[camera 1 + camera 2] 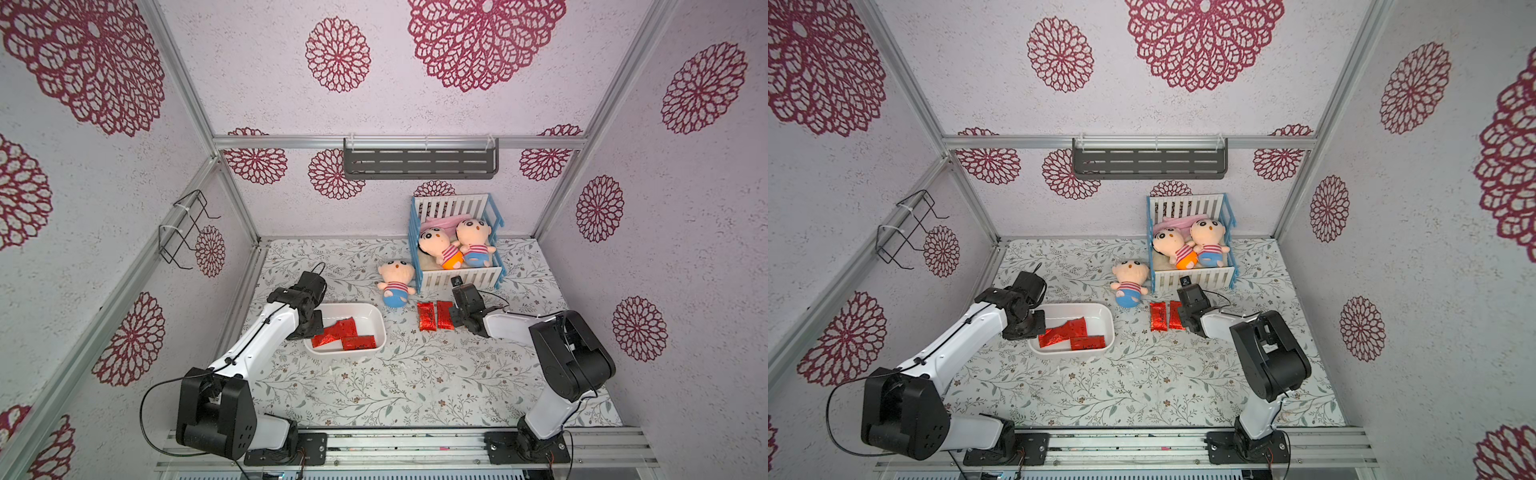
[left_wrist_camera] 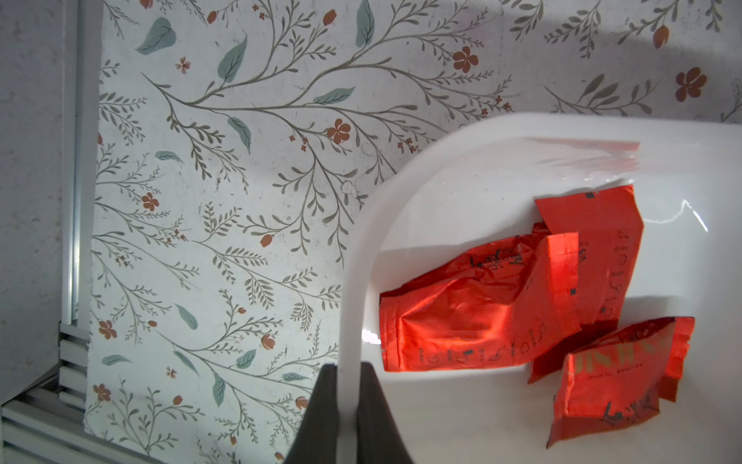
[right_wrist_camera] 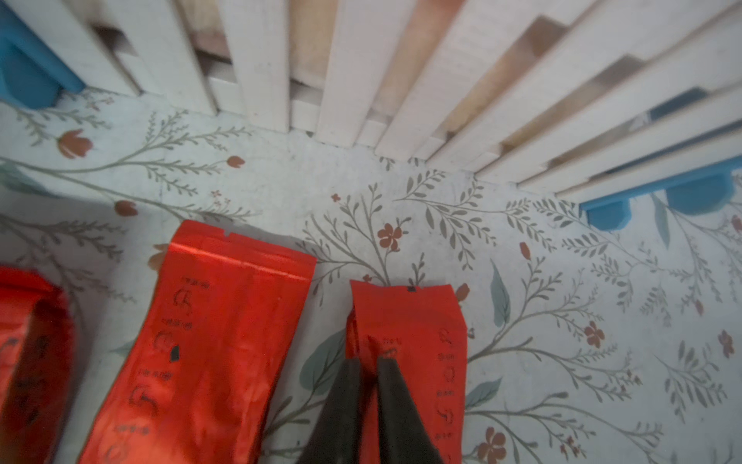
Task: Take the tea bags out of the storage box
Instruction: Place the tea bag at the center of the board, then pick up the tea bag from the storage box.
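One tea bag (image 3: 425, 321) lies between right pincer (image 3: 371, 363) tips, grip unclear; left pincer (image 2: 348, 367) pinches storage box (image 2: 357, 281) rim.

the left arm (image 1: 259, 336) stretches forward from its base, wrist bent down. the left gripper (image 2: 348, 367) is clamped on the rim of the storage box (image 2: 355, 261), one finger outside the wall and one inside. the right arm (image 1: 509, 326) folds at the elbow and lies low, forearm pointing inward. the right gripper (image 3: 370, 361) has its fingers close together astride a fold of a tea bag (image 3: 425, 317); whether they pinch it is unclear.
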